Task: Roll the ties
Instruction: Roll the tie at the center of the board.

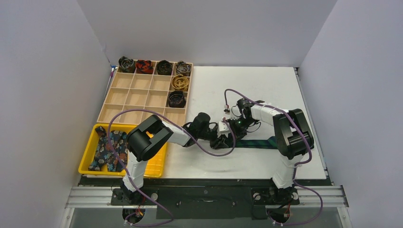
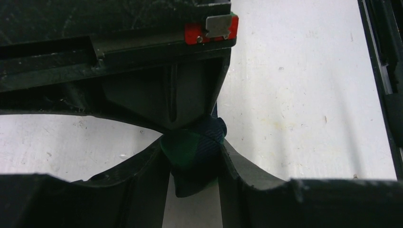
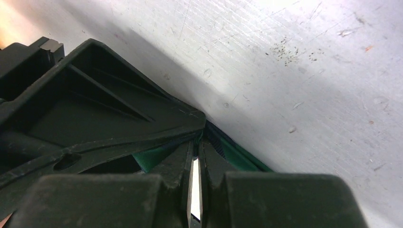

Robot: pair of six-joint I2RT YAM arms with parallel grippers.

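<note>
White, scuffed table lies open right of the wooden grid tray, and a yellow plastic bin sits on the tray's near side. The plaid tie stretches flat, near-right of the tray, one end coiled. Left gripper clamps that soft coil; right gripper is nearly closed, its hold unclear

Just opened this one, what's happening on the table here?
Both arms meet mid-table over a green-navy plaid tie. The left gripper pinches the tie's small rolled end. The right gripper, fingers nearly shut, sits against the same roll. The rest of the tie lies flat toward the right arm. Six rolled ties sit in the wooden divider box, and floral ties wait in the yellow tray.
</note>
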